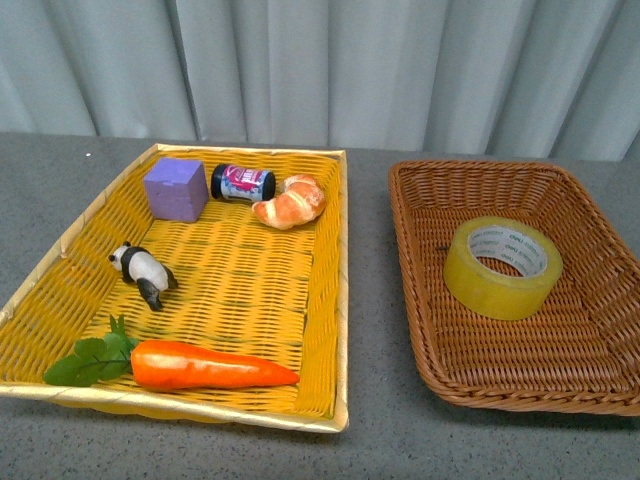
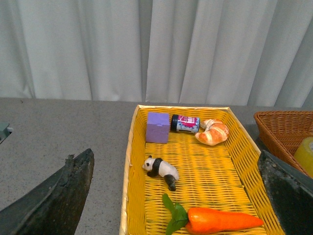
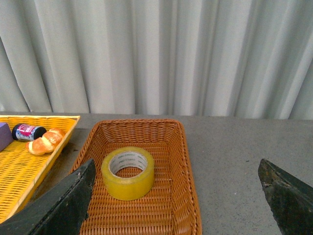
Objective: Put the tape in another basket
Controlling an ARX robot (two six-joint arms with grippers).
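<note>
The tape [image 1: 502, 267], a yellowish roll with a white printed core, lies flat inside the brown wicker basket [image 1: 420, 290] on the right. It also shows in the right wrist view [image 3: 127, 173], inside the same basket [image 3: 181, 166]. The yellow woven basket [image 1: 330, 330] stands to the left. My right gripper [image 3: 178, 208] is open and empty, raised back from the brown basket. My left gripper [image 2: 171, 205] is open and empty raised back from the yellow basket [image 2: 128, 181]. Neither arm shows in the front view.
The yellow basket holds a purple cube [image 1: 175, 188], a small dark jar [image 1: 242, 183], a croissant [image 1: 290, 201], a panda figure [image 1: 143, 271] and a carrot [image 1: 205, 366]. Both baskets rest on a grey table [image 1: 370, 300]. A pale curtain hangs behind.
</note>
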